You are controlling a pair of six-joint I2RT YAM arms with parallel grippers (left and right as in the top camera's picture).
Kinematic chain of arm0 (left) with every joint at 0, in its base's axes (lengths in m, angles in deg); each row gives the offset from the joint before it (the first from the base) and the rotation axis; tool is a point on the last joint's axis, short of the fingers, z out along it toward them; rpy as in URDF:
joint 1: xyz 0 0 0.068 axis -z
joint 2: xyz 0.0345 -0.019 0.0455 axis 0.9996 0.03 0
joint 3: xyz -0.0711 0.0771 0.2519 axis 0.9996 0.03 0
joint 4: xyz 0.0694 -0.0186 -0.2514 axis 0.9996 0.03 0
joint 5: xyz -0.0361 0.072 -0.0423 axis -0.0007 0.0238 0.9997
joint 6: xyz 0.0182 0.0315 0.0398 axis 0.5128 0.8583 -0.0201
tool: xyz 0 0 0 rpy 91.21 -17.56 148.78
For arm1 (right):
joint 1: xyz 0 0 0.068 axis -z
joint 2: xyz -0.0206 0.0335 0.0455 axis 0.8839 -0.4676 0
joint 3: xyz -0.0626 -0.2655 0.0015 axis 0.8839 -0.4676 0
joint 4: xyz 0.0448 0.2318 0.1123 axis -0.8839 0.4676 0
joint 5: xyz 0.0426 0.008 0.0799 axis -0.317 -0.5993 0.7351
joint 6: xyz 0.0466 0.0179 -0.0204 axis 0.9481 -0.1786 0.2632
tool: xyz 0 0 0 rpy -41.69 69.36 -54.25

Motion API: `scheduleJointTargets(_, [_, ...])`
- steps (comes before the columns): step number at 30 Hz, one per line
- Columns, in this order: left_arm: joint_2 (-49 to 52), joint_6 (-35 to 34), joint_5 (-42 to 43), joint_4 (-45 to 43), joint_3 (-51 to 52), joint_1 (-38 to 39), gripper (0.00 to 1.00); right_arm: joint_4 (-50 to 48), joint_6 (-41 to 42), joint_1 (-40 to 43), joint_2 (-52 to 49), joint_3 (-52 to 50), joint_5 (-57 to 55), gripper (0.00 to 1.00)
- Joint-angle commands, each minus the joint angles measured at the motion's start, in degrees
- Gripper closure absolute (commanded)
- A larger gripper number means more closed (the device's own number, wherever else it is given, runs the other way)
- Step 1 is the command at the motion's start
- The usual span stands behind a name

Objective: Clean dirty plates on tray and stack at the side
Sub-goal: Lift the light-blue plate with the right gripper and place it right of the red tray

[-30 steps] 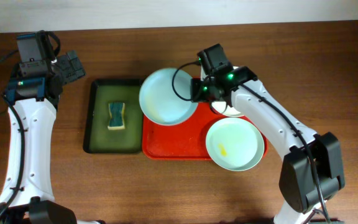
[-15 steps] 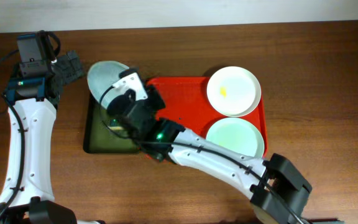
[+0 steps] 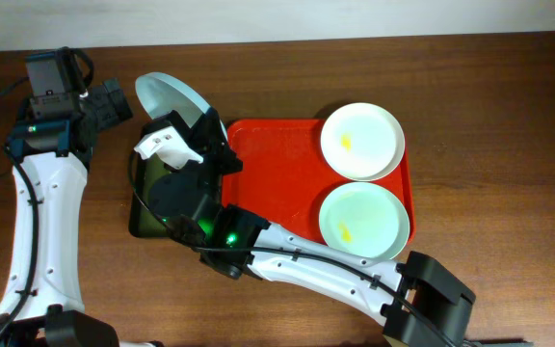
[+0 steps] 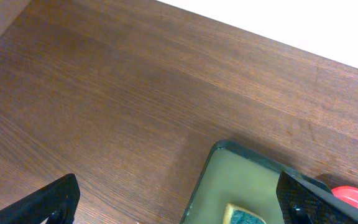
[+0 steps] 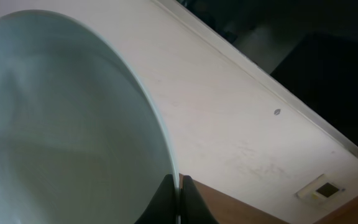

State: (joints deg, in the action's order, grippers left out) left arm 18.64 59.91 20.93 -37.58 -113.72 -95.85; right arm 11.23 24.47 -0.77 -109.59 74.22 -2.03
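My right gripper (image 3: 203, 133) is shut on the rim of the pale blue plate (image 3: 165, 94) and holds it tilted almost on edge above the far end of the dark green tray (image 3: 143, 207). In the right wrist view the fingers (image 5: 179, 190) pinch the plate's (image 5: 61, 124) edge. The white plate (image 3: 361, 142) and the pale green plate (image 3: 362, 222) lie on the right half of the red tray (image 3: 277, 178), each with a yellow smear. My left gripper (image 3: 114, 99) is open and empty, left of the lifted plate (image 4: 176, 196).
A yellow and green sponge (image 4: 244, 216) lies in the dark green tray (image 4: 241, 177); the right arm hides it from overhead. The right arm reaches across the red tray's front left corner. Bare wooden table lies around both trays.
The right arm carried the pale blue plate from the red tray leftward over the dark green tray, then tipped it up further on edge. The left arm has stayed put.
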Motion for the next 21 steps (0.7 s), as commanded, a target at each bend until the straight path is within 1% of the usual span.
scheduleJointTargets(1, [0.07, -0.33, -0.63, -0.11, 0.0, -0.11, 0.01, -0.35, 0.42, -0.04, 0.35, 0.98, -1.16, 0.96])
scheduleJointTargets(2, [0.07, -0.33, -0.63, -0.11, 0.0, -0.11, 0.0, -0.13, 1.4, 0.02, 0.35, 0.96, -1.18, 0.96])
scheduleJointTargets(3, [0.07, -0.33, -0.63, -0.11, 0.0, -0.11, 0.01, 1.42, 5.88, 0.44, 0.35, 0.96, -1.16, 0.96])
scheduleJointTargets(5, [0.07, -0.33, -0.63, -0.11, 0.0, -0.11, 0.01, 10.51, 19.32, 2.25, 0.35, 0.96, 0.39, 0.96])
scheduleJointTargets(6, [0.07, -0.33, -0.63, -0.11, 0.0, -0.11, 0.01, 15.78, 25.27, 3.02, 0.35, 0.96, 3.5, 0.96])
scheduleJointTargets(7, [0.07, -0.33, -0.63, -0.11, 0.0, -0.11, 0.01, 22.62, 33.62, 4.2, 0.35, 0.96, 9.73, 0.96])
scheduleJointTargets(9, [0.07, -0.33, -0.63, -0.11, 0.0, -0.11, 0.01, 32.02, 48.04, 7.08, 0.35, 0.96, 22.99, 0.96])
scheduleJointTargets(10, [0.07, -0.33, -0.63, -0.11, 0.0, -0.11, 0.01, 35.15, 53.59, 9.11, 0.35, 0.96, 30.62, 0.96])
scheduleJointTargets(11, [0.07, -0.33, -0.63, -0.11, 0.0, -0.11, 0.01, 37.09, 56.78, 11.28, 0.35, 0.96, 39.6, 0.96])
scheduleJointTargets(13, [0.07, -0.33, -0.63, -0.11, 0.0, -0.11, 0.01, 38.75, 57.51, 15.74, 0.35, 0.96, 58.16, 0.96])
scheduleJointTargets(14, [0.07, -0.33, -0.63, -0.11, 0.0, -0.11, 0.01, 40.46, 57.66, 19.45, 0.35, 0.96, 66.55, 0.96])
scheduleJointTargets(16, [0.07, -0.33, -0.63, -0.11, 0.0, -0.11, 0.01, 44.0, 62.23, 24.98, 0.37, 0.96, 74.14, 0.96])
scheduleJointTargets(19, [0.07, -0.33, -0.63, -0.11, 0.0, -0.11, 0.01, 45.03, 62.38, 35.93, 1.18, 0.96, 91.32, 0.96])
scheduleJointTargets(20, [0.07, -0.33, -0.63, -0.11, 0.0, -0.11, 0.01, 47.32, 62.4, 42.01, 1.95, 0.96, 96.26, 0.96])
scheduleJointTargets(21, [0.07, -0.33, -0.63, -0.11, 0.0, -0.11, 0.01, 49.66, 62.38, 46.62, 2.21, 0.96, 97.11, 0.96])
